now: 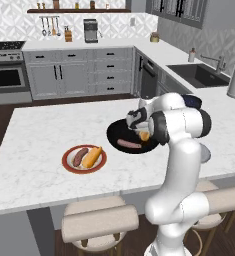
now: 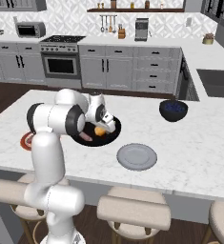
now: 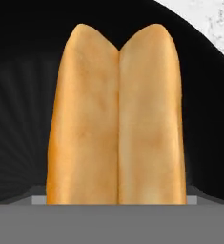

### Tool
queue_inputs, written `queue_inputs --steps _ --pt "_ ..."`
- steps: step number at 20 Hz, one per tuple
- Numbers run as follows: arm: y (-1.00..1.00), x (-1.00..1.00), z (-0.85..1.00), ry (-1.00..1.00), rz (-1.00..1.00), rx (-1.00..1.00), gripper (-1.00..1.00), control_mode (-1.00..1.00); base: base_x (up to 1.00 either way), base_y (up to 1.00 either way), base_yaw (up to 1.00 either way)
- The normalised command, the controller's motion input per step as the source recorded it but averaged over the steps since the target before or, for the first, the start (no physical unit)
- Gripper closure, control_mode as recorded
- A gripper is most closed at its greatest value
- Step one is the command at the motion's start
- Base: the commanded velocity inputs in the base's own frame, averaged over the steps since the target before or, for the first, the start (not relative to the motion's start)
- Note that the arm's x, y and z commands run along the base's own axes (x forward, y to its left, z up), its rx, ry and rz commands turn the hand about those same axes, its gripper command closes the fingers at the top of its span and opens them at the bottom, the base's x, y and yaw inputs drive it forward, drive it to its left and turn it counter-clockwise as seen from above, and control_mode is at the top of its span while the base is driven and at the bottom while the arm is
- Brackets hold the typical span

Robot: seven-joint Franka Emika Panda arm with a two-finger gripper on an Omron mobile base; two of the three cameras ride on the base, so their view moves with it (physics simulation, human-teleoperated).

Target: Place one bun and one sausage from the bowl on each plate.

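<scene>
Red-brown-rimmed plate [image 1: 84, 159] sits left on the marble island [image 1: 39, 150], already loaded: one sausage [image 1: 79, 156] and one bun [image 1: 92, 156] side by side, touching. In the right base view just its left part [image 2: 25, 141] peeks out left of the arm.

Black bowl [image 1: 120, 134] is just right of that plate, mid-island. One sausage [image 1: 129, 144] lies on its near side, a bun [image 1: 144, 135] right of it, partly behind the arm. Right base view has the same bun [image 2: 100, 131] and sausage [image 2: 86, 137] in the bowl [image 2: 114, 127].

Gripper [image 1: 137, 121] is down over the bowl, right above the bun. Hand view: split-top bun [image 3: 117, 119] dead ahead, lying on the bowl floor [image 3: 23, 71]. Fingertips are hidden, so I can't tell how wide the fingers stand, or whether they touch the bun.

Grey plate [image 2: 137, 156] sits near-right of the bowl. Dark blue bowl [image 2: 173, 109] further right and far.
</scene>
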Motion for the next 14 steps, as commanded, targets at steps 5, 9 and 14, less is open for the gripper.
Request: queue_inputs --steps 5,9,14 --pt "-0.12 -0.94 1.00 -0.22 0.00 0.03 1.00 -1.00 0.00 0.00 0.00" --pt "-0.74 -0.92 1.00 -0.08 -0.02 0.00 1.00 -1.00 0.00 0.00 0.00" --pt "-1.00 -0.65 0.72 0.00 -0.09 0.00 1.00 -1.00 0.00 0.00 0.00"
